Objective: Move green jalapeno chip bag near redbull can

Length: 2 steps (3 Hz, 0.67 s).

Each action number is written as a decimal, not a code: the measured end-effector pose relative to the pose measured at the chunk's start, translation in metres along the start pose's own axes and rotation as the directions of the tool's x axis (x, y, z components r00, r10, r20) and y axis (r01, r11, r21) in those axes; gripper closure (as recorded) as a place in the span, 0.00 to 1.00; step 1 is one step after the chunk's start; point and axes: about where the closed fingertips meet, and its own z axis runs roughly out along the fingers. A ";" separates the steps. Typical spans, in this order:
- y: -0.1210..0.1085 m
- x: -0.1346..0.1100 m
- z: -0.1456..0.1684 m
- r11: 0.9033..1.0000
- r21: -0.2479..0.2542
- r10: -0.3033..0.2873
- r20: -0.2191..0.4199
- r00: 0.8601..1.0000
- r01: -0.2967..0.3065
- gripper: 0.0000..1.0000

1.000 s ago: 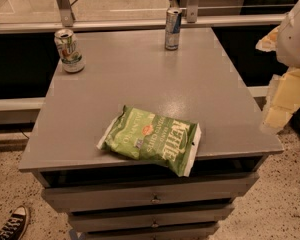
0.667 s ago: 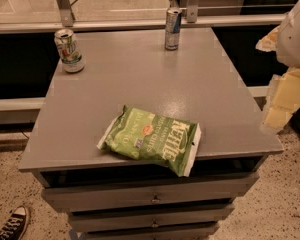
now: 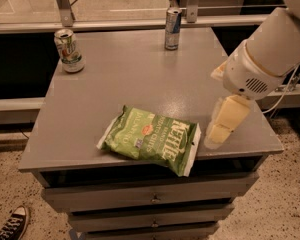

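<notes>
1. The green jalapeno chip bag (image 3: 151, 139) lies flat on the counter (image 3: 140, 74), label up. Its near corner hangs a little over the front edge. Nothing grips it, so I judge the move has not begun.
2. The gripper (image 3: 222, 126) hangs just beside the bag's right sealed end, pointing down at the counter, apart from the bag as far as I can see. It carries nothing. Its jaws are spread wide. The placing reads as an approach to that end of the bag.
3. The white arm (image 3: 270, 49) reaches in from the right of the bag and above it, which leaves the bag's top clear.
4. The redbull can (image 3: 172, 29) stands upright well beyond the bag, at the counter's far edge and slightly to the right. The bag has to cross most of the counter to end up near it.
5. A white-and-green can (image 3: 69, 50) stands upright far behind the bag and to its left, well apart from the likely path.
6. The bag looks sealed at both ends and slightly puffed, so its chips are presumably inside. What either can holds is not visible.
7. The drawers (image 3: 152, 199) below the bag are shut, so their contents are hidden.
</notes>
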 end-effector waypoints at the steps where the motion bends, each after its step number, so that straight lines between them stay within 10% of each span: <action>1: 0.003 -0.021 0.037 0.997 -0.055 0.050 0.085 0.995 -0.045 0.00; 2: 0.012 -0.037 0.065 0.990 -0.109 0.100 0.150 0.984 -0.084 0.00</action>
